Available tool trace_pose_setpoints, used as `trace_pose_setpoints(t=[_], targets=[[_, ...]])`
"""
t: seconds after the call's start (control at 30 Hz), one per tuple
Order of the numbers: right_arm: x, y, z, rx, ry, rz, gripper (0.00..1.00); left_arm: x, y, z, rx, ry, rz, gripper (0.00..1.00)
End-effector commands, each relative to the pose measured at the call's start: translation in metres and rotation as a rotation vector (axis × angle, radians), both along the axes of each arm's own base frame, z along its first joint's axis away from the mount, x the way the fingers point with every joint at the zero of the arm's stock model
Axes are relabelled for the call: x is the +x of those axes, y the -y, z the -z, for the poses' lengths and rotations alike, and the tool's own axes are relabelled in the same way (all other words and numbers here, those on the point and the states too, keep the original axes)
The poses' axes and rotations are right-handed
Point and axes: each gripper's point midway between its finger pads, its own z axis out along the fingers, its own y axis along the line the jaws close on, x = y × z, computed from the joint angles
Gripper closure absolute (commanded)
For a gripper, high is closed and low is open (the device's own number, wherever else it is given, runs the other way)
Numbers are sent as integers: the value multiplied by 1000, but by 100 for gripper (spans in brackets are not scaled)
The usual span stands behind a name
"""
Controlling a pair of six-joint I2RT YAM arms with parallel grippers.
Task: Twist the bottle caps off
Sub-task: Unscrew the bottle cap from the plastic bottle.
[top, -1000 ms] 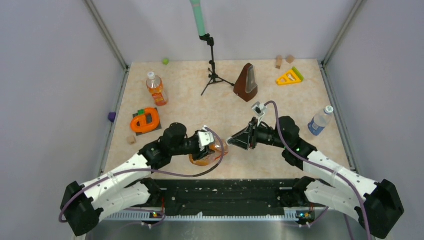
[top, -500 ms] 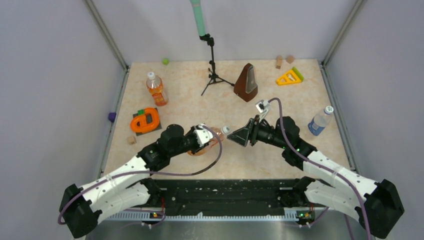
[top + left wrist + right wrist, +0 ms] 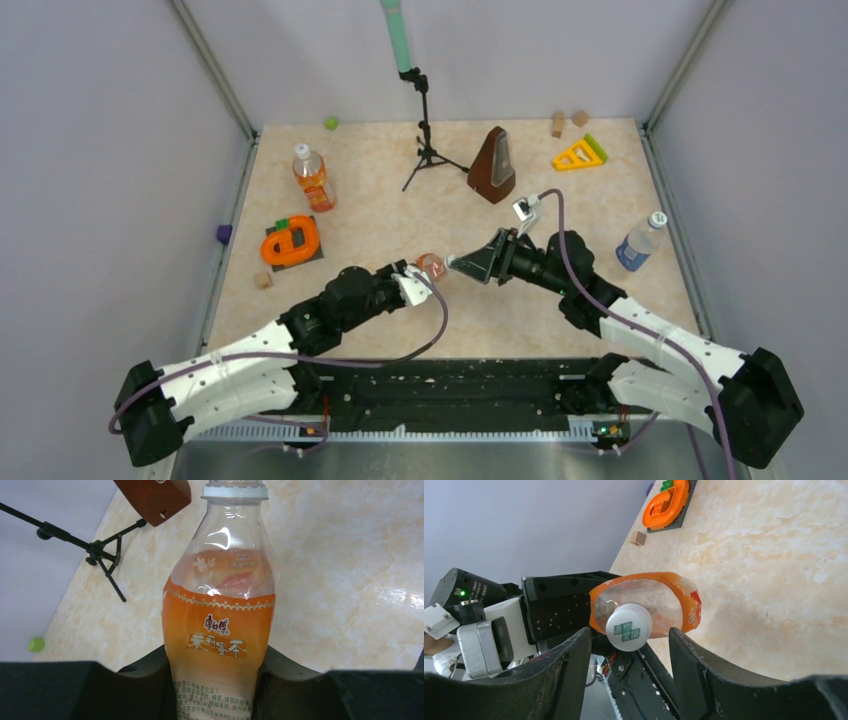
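Note:
My left gripper (image 3: pixel 415 283) is shut on the squat bottle (image 3: pixel 220 625) of orange liquid and holds it tilted above the table, neck toward the right arm. Its white cap (image 3: pixel 629 627) is on the neck and faces the right wrist camera, between my right gripper's (image 3: pixel 629 645) open fingers without touching them. In the top view the right gripper (image 3: pixel 458 266) sits just right of the bottle (image 3: pixel 430 267). The slim orange bottle (image 3: pixel 313 178) with its white cap (image 3: pixel 302 151) stands at the far left. The clear blue-label bottle (image 3: pixel 636 244) with its cap (image 3: pixel 657 218) leans at the right edge.
A brown metronome (image 3: pixel 493 166) and a black tripod stand (image 3: pixel 427 140) stand at the back centre. An orange ring toy (image 3: pixel 291 242) on a dark base lies left, with a small wooden block (image 3: pixel 263 280) near it. A yellow triangle toy (image 3: pixel 579 153) and wooden blocks (image 3: pixel 558 123) lie back right.
My left gripper has turned the squat bottle's neck toward the right arm. My right gripper has opened, its fingers now around the cap.

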Motion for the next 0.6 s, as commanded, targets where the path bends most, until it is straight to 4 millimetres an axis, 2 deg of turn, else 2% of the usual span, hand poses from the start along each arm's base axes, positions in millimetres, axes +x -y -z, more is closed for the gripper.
trace_pose_setpoints(t=[0.0, 0.13, 0.57], targets=[[5, -5, -20, 52, 15, 7, 43, 6, -1, -29, -84, 94, -35, 100], [5, -4, -19, 53, 16, 9, 49, 4, -2, -28, -81, 97, -28, 100], [6, -6, -16, 55, 12, 11, 44, 2, 3, -20, -47, 76, 0, 100]])
